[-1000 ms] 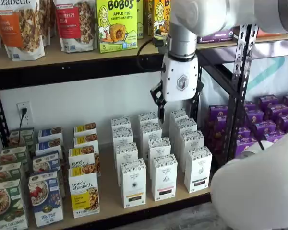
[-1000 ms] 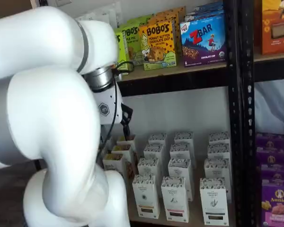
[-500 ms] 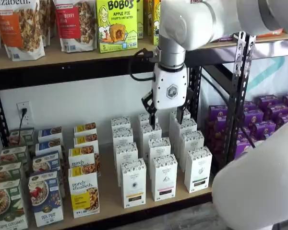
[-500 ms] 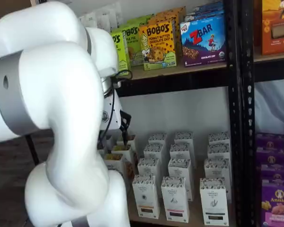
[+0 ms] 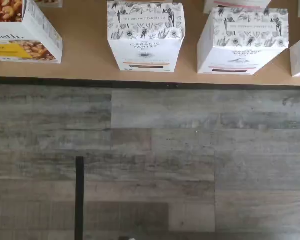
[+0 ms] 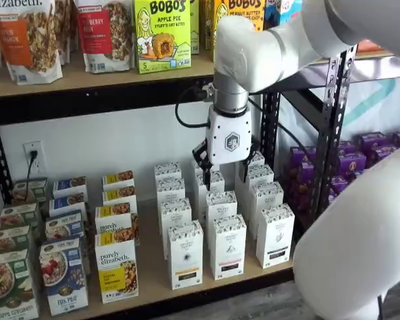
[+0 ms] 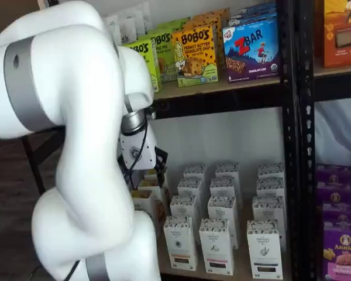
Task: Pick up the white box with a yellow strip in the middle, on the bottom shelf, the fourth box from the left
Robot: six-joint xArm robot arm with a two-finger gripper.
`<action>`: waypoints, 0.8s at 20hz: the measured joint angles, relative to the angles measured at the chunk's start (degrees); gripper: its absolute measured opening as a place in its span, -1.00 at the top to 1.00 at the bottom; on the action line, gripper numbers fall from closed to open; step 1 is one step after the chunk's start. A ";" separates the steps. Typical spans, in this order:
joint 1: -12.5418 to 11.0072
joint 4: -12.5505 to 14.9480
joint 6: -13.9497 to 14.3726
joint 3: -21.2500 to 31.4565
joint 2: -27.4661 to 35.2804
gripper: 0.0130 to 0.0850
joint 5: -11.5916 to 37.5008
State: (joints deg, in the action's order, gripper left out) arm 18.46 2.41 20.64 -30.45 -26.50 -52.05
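Observation:
The white box with a yellow strip (image 6: pixel 185 255) stands at the front of the bottom shelf (image 6: pixel 153 283), first of the front row of white cartons, right of a "purely elizabeth" box (image 6: pixel 117 270). It shows in a shelf view (image 7: pixel 180 243) and in the wrist view (image 5: pixel 146 35), upright near the shelf's front edge (image 5: pixel 85 60). My gripper (image 6: pixel 224 179) hangs open and empty above the white cartons further back, behind and to the right of that box. In a shelf view (image 7: pixel 160 170) both black fingers show past the arm.
Like white cartons with reddish or dark strips (image 6: pixel 228 247) (image 6: pixel 275 235) stand to the right, with more rows behind. Cereal boxes (image 6: pixel 63 275) fill the left end. A black upright (image 6: pixel 330 127) and purple boxes (image 6: pixel 373 150) are to the right. The upper shelf holds Bobo's boxes (image 6: pixel 161 33).
The gripper has moved left and down, from under the upper shelf to just above the back rows of white cartons. The boxes have not moved.

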 joint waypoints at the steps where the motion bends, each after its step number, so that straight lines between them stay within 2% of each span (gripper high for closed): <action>1: -0.27 0.02 -0.23 -0.08 0.82 -1.00 0.87; 9: -3.01 -1.74 -4.11 -0.41 8.85 -1.00 10.27; 16: -3.50 -3.50 -6.00 -1.74 16.98 -1.00 15.05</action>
State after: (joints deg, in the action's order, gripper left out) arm 14.97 -1.09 14.64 -32.19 -9.51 -36.99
